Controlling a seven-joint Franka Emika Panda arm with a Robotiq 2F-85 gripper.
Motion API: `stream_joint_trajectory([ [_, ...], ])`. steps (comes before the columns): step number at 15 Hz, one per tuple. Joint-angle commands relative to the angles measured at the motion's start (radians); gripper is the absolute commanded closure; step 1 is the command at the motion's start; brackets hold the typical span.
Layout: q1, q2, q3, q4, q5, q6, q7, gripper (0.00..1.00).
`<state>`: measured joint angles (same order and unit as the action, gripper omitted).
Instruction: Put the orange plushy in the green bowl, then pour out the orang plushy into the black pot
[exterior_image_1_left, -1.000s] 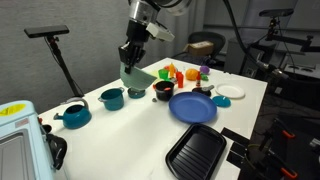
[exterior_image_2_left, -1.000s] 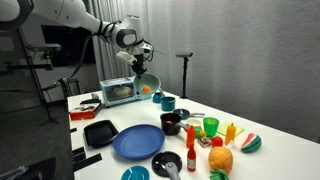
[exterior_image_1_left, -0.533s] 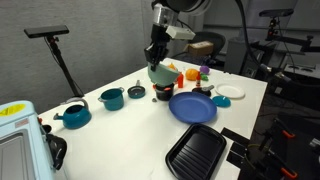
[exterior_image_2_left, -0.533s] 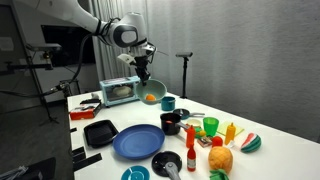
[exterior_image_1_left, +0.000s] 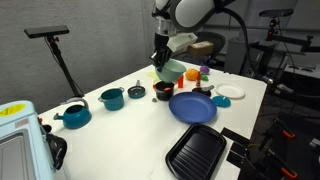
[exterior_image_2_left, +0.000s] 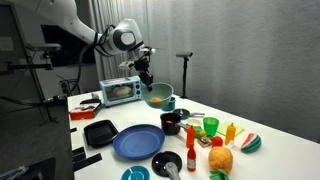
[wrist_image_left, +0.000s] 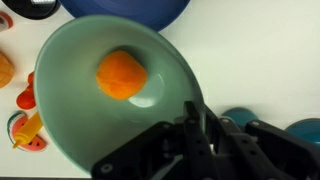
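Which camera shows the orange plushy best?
The wrist view: the orange plushy lies big and clear inside the green bowl. In an exterior view it is a tiny speck; elsewhere I cannot make it out.

In the wrist view the gripper (wrist_image_left: 198, 118) hides some rim of the green bowl (wrist_image_left: 80, 125); the blue plate (wrist_image_left: 125, 8) gets cropped up top.

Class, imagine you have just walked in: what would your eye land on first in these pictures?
The gripper grabs attention first, clamped on the rim of the green bowl and holding it tilted in the air above the table. The orange plushy glows inside the bowl. On the table near it, the black pot sits beside a big blue plate.
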<state>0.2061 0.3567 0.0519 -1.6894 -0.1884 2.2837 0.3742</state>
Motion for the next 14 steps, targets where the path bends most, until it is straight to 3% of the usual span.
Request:
stream_joint_trajectory([
  [1, 0.013, 0.022, -0.013, 0.020, -0.027, 0.061, 0.006, 0.98],
  [9, 0.013, 0.114, -0.001, 0.087, 0.011, 0.152, -0.035, 0.98],
  [14, 0.028, 0.184, 0.017, 0.183, 0.031, 0.131, -0.086, 0.98],
])
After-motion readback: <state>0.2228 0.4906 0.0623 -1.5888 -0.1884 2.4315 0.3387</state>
